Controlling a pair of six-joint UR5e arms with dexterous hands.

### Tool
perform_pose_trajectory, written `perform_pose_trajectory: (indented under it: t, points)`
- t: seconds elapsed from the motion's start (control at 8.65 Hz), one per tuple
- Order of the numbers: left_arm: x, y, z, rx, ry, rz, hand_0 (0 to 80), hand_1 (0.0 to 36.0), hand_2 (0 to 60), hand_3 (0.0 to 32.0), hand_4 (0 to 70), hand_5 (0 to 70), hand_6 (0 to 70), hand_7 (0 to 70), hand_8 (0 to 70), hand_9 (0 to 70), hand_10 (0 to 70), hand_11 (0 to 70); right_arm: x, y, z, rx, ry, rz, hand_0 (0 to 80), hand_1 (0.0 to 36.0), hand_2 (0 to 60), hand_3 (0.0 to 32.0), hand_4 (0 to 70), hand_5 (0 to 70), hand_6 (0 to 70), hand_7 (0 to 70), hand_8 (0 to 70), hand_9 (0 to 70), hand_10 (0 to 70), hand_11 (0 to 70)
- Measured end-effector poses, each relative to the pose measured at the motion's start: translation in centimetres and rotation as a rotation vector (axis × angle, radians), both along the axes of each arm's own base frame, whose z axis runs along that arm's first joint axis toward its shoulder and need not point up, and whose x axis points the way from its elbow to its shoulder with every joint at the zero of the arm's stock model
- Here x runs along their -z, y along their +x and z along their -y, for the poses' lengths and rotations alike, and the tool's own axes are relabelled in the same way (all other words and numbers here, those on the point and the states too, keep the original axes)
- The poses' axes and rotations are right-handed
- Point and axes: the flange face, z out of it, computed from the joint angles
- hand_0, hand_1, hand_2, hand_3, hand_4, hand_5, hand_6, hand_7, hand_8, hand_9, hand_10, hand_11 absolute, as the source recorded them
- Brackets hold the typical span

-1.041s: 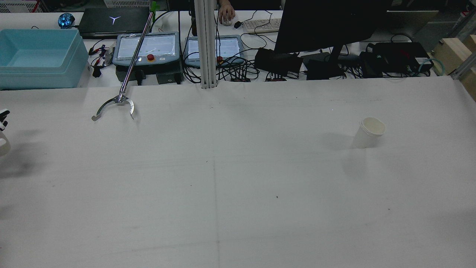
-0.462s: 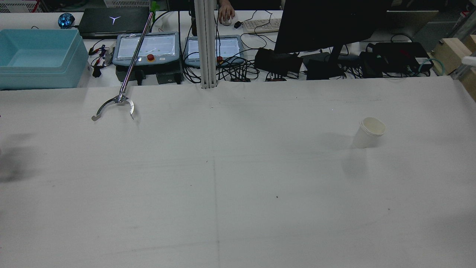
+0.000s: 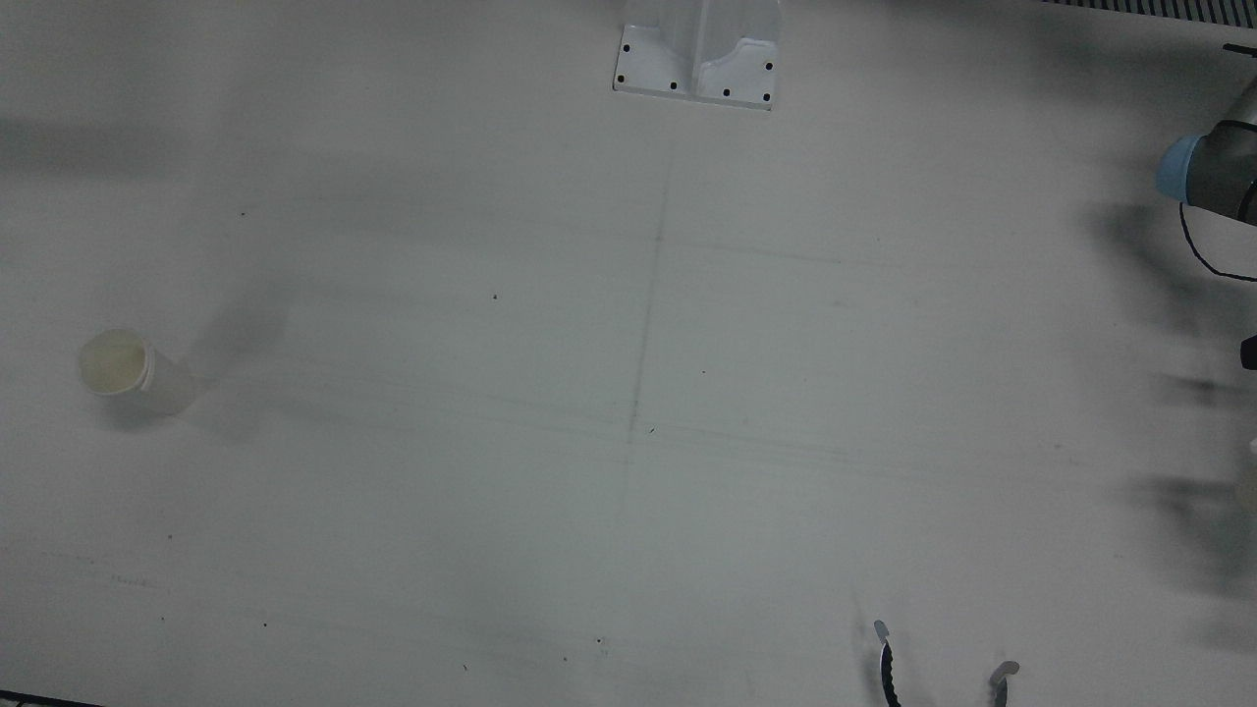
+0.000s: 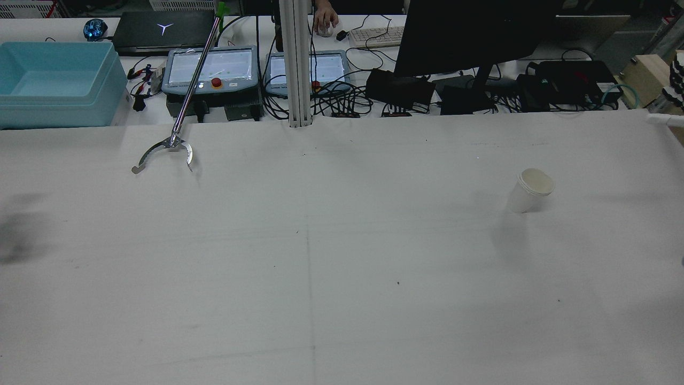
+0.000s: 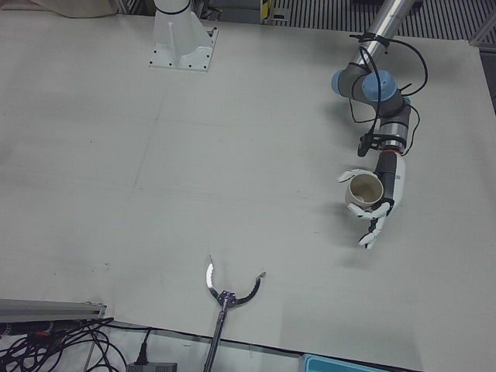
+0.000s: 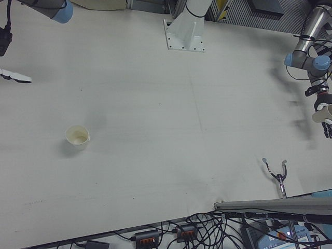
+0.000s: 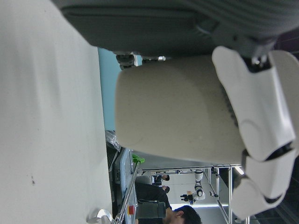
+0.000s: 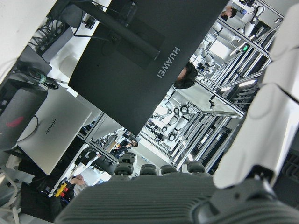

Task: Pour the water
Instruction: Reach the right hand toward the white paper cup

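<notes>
Over the left part of the table (image 5: 194, 155), my left hand (image 5: 376, 203) holds a paper cup (image 5: 364, 190) above the surface, mouth up, fingers (image 7: 254, 116) wrapped round its wall. A second paper cup (image 4: 530, 190) stands upright on the table's right half, well apart from both my hands. My right hand (image 4: 674, 80) shows only at the far right edge of the rear view; it holds nothing I can see, but how far its fingers are spread I cannot tell. A reacher tool (image 4: 171, 144) lies at the far edge.
</notes>
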Motion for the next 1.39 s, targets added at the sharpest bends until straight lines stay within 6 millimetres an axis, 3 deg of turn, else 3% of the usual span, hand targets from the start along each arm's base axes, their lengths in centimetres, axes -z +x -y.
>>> perform_pose_trajectory:
  t: [0.12, 0.23, 0.46, 0.69, 0.81, 1.04, 1.39]
  points:
    - [0.0, -0.1, -0.1, 0.000, 0.000, 0.000, 47.9, 12.6, 28.2, 0.0, 50.8, 70.0, 10.7, 20.7, 6.2, 11.6, 4.4, 6.9, -2.6, -1.0, 0.3, 0.016, -0.014, 0.060, 46.1, 12.4, 6.5, 0.0, 0.0, 0.0, 0.0, 0.0, 0.2, 1.9, 3.0, 6.0]
    - [0.0, 0.0, -0.1, 0.000, 0.001, -0.001, 47.9, 12.5, 28.1, 0.0, 50.8, 70.0, 10.8, 20.9, 6.1, 11.5, 4.4, 6.8, -4.0, -2.2, 0.5, 0.036, -0.020, 0.092, 45.8, 12.0, 7.2, 0.0, 0.0, 0.0, 0.0, 0.0, 0.3, 2.0, 3.1, 5.9]
    - [0.0, 0.0, 0.0, 0.000, 0.003, -0.003, 47.8, 12.5, 27.6, 0.0, 51.0, 70.0, 10.7, 20.6, 6.4, 11.7, 4.5, 7.0, -4.4, -6.0, 1.2, 0.074, -0.011, 0.113, 45.6, 12.1, 7.3, 0.0, 0.0, 0.0, 0.0, 0.0, 0.0, 1.1, 2.3, 4.9]
    - [-0.2, -0.3, -0.2, 0.001, 0.005, -0.005, 47.9, 12.2, 26.5, 0.0, 51.1, 70.0, 10.7, 20.5, 6.3, 11.5, 4.3, 6.8, -3.9, -12.9, 1.1, 0.101, 0.001, 0.119, 45.3, 11.8, 8.4, 0.0, 0.2, 0.0, 0.0, 0.0, 0.0, 1.0, 1.8, 4.1]
    - [-0.7, -0.8, -0.8, 0.001, 0.003, -0.004, 47.8, 12.2, 26.6, 0.0, 51.0, 70.0, 10.7, 20.5, 6.3, 11.5, 4.3, 6.8, -3.6, -15.4, 1.0, 0.113, 0.007, 0.123, 45.4, 12.1, 9.6, 0.0, 0.2, 0.0, 0.0, 0.0, 0.0, 0.1, 0.6, 2.3]
    - [-1.5, -1.5, -1.6, 0.001, 0.000, 0.000, 47.8, 12.2, 26.9, 0.0, 51.1, 70.0, 10.8, 20.5, 6.4, 11.6, 4.4, 6.9, -3.2, -17.8, 0.5, 0.132, -0.006, 0.103, 45.3, 12.5, 10.0, 0.0, 0.0, 0.0, 0.0, 0.0, 0.0, 0.0, 0.0, 0.0]
    - [-1.6, -1.6, -1.8, -0.002, -0.001, 0.001, 48.0, 12.0, 25.3, 0.0, 51.6, 70.0, 10.8, 20.5, 6.4, 11.6, 4.3, 6.8, -3.3, -18.4, -0.2, 0.024, -0.002, -0.008, 45.3, 12.9, 9.4, 0.0, 0.0, 0.0, 0.0, 0.0, 0.0, 0.0, 0.0, 0.6]
